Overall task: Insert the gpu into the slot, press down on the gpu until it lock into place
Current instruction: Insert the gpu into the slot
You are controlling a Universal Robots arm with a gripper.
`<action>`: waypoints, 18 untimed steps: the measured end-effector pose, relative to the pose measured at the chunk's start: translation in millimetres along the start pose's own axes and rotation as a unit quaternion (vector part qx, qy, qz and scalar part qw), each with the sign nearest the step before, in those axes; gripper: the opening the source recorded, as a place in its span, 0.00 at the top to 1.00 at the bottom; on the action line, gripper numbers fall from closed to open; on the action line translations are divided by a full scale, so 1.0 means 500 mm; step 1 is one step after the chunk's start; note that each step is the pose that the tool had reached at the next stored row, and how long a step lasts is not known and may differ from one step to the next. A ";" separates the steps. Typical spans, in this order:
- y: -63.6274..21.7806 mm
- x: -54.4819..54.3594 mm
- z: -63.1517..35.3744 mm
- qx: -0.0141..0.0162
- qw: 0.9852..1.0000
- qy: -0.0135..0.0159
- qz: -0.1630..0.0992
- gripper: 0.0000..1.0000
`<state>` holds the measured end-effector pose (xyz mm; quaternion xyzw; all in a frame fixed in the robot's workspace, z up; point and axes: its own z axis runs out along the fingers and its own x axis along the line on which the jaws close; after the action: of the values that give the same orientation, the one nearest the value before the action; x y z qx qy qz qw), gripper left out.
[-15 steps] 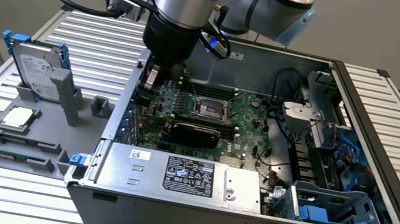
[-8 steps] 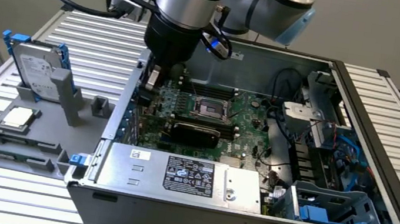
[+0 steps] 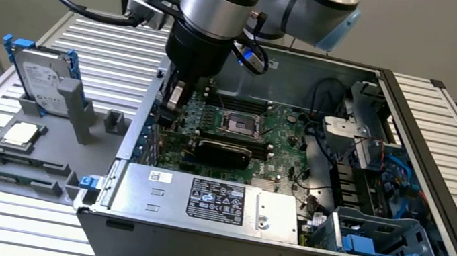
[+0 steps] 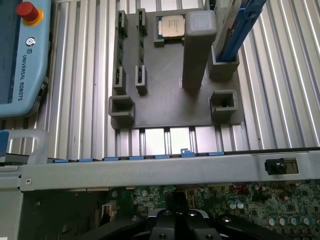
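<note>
Exterior view: arm (image 3: 219,11) comes straight down into the open case (image 3: 432,219), near the wall on the exterior view's left. Gripper (image 3: 173,114) is low over the board (image 3: 284,151), just beside that wall, little room on that side. Fingers are closed, tips hard to make out against the board; can't tell from here if they touch anything. GPU (image 3: 218,149) lies flat and black mid-board, just below the CPU socket (image 3: 239,123), near the gripper on the exterior view's right. Slot can't be made out. PSU (image 3: 209,200) fills the near edge of the case. Drive cage (image 3: 375,235) and cable bundle crowd the exterior view's right end. Open room is mostly above the board centre. Outside the case, on the table (image 3: 447,120), the grey fixture (image 3: 33,160) holds a hard drive (image 3: 41,79) upright and a loose CPU (image 3: 21,133)

Wrist view: camera looks over the case wall (image 4: 150,172), a straight grey edge with blue clips (image 4: 160,156) along it. Gripper (image 4: 177,220) body sits just inside that edge, jaws shut, right over the board (image 4: 260,205). Beyond the wall: fixture (image 4: 170,107) with a tall post (image 4: 198,45), empty pockets, CPU (image 4: 172,25) at its far end. Teach pendant (image 4: 22,55) lies on the table (image 4: 280,85) beside it, well apart from the fixture
</note>
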<state>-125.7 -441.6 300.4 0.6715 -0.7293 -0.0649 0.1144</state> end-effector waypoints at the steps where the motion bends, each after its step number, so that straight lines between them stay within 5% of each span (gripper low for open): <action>1: 0.000 0.000 0.000 0.000 1.000 0.000 0.000 0.89; 18: -0.001 -0.011 0.006 0.000 1.000 -0.001 0.003 0.89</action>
<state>-125.8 -436.2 297.2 0.6690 -0.7315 -0.0653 0.1142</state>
